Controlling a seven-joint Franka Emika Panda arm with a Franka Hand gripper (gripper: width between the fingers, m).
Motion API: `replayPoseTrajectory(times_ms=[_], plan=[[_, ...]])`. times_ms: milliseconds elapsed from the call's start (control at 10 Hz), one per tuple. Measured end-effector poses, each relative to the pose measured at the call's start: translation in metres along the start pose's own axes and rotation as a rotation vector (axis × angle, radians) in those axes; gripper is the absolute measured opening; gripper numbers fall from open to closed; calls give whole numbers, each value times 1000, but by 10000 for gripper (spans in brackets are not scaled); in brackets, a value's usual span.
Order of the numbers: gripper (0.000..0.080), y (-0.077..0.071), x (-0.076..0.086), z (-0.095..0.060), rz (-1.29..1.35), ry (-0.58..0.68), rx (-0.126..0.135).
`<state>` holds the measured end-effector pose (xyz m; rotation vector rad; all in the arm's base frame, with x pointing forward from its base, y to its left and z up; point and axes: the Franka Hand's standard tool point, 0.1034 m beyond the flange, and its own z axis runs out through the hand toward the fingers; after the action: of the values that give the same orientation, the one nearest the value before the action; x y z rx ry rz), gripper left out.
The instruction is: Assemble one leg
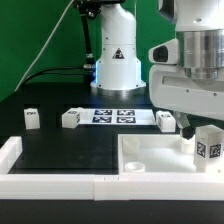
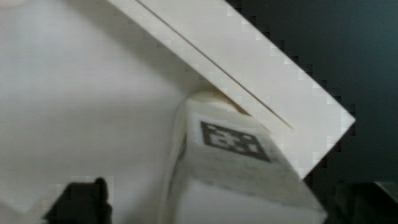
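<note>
I count 4 legs. Going left to right in the exterior view: 1 leg (image 1: 32,118) at the left edge on the black table (image 1: 60,145), 1 more (image 1: 71,118) beside the marker board (image 1: 113,117), a third (image 1: 166,121) at that board's right end, and the fourth leg (image 1: 209,148) at lower right, over the corner of the 1 white panel (image 1: 150,155). White border rails (image 1: 50,182) run along the front. My own arm blocks the upper right. My claw (image 1: 203,128) is wide open by that fourth leg (image 2: 228,160), which stands upright against the panel (image 2: 89,110).
</note>
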<state>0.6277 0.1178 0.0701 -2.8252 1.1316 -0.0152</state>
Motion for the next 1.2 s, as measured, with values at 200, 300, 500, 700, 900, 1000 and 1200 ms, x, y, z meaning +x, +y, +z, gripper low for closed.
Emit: replayPoseTrajectory(times_ms=[200,300,500,700,900,1000,1200], plan=[[648,-2,-2,0,-256,-1,-1],[648,-3,-5,1,-355,1,-5],[649,-3,-3,0,-574,3,-7],[649,-3,-1,-1,-788,10,-22],[649,-1,2,-2,-1029,17,-44],[621,-1,3,-2,-1073,23,-53],[448,-1,3,-2,-1057,23,-53]])
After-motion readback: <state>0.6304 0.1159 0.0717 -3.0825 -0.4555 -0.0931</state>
